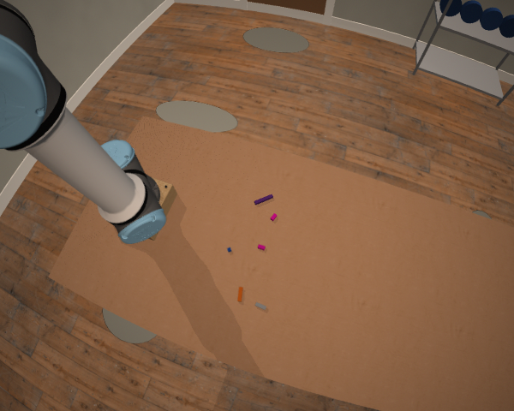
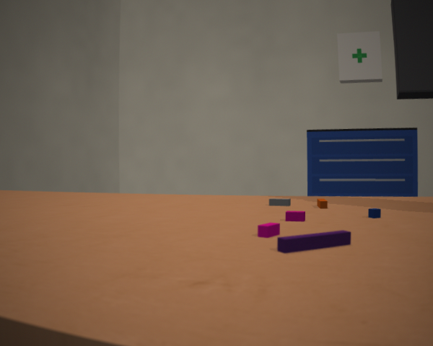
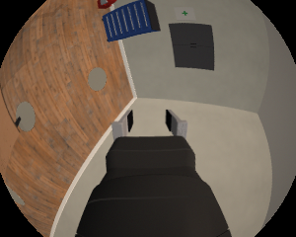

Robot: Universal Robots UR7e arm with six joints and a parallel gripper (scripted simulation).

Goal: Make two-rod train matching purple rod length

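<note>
The gripper (image 3: 150, 122) was wide open and held nothing; in the wrist view its two fingers stood apart and pointed toward the wall and the wooden floor, not toward the desk. The arm (image 1: 78, 163) was above the left edge of the desk (image 1: 381, 287), well apart from all the rods.

Six rods lay flat on the desk, all in its left half, and none touched another. The purple rod (image 1: 263, 199) was the one nearest to the far edge. Just beside it, toward the near edge, lay one magenta rod (image 1: 273, 217). The second magenta rod (image 1: 261, 247) lay further toward the near edge, and the blue rod (image 1: 229, 249) was at about the same level but closer to the left edge. The orange rod (image 1: 240, 294) and the grey rod (image 1: 260, 306) were the closest to the near edge; they lay near each other but with a gap, and they were turned in different directions. The orange rod pointed roughly from the far edge to the near edge. No two rods were placed end to end in one line.
</note>
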